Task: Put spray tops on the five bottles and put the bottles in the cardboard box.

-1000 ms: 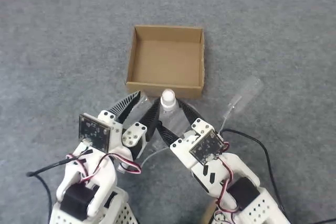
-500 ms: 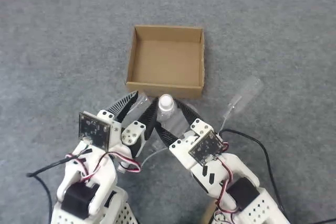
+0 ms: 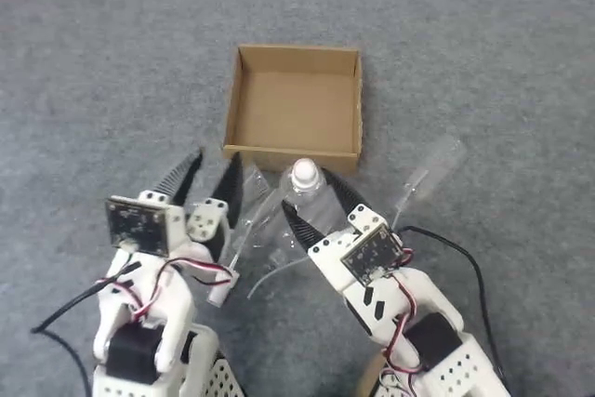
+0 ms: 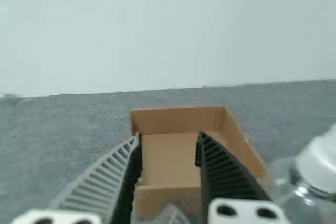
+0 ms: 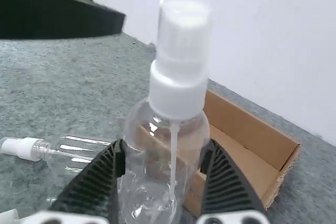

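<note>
Cardboard box (image 3: 229, 104): brown, square and open-topped, sitting on the grey felt-covered table (image 3: 93, 90).
Right gripper (image 3: 309, 192): there it is, fingers (image 5: 100, 182) squeezed in on the belly of a clear plastic bottle (image 5: 165, 145), one on each side.
Held bottle: upright, white spray top (image 3: 304, 173) on its neck, just in front of the box's near wall and outside the box.
Left gripper (image 3: 215, 157): fingers (image 4: 113, 174) partly open with nothing in them, near the box's front left corner, pointing towards it.
Second clear bottle (image 3: 432, 169): lying on its side on the table, off the box's front right corner.
Third clear bottle (image 5: 73, 148): also lying down, in front of the box beside the held bottle, with a white spray top (image 5: 18, 146) on its end.
</note>
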Tool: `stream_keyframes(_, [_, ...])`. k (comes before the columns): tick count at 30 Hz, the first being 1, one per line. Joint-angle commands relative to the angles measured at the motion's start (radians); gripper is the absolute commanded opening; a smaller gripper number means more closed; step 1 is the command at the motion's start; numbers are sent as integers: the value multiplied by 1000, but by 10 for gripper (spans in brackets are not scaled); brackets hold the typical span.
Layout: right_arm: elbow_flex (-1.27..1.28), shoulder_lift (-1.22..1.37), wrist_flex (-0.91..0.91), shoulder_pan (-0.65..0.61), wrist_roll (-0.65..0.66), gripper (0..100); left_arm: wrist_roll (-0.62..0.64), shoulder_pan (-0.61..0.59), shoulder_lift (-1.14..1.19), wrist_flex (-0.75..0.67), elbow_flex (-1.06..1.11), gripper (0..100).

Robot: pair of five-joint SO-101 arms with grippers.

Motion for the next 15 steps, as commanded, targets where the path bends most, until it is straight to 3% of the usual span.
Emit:
stream_keyframes(1, [21, -13, -15, 15, -8, 6, -8, -141, -15, -29, -33, 159])
stream_keyframes(6, [21, -10, -13, 15, -8, 6, -3, -249, -15, 8, -33, 159])
stream_keyframes(15, [21, -12, 41, 16, -12, 6, -11, -256, -15, 25, 107, 160])
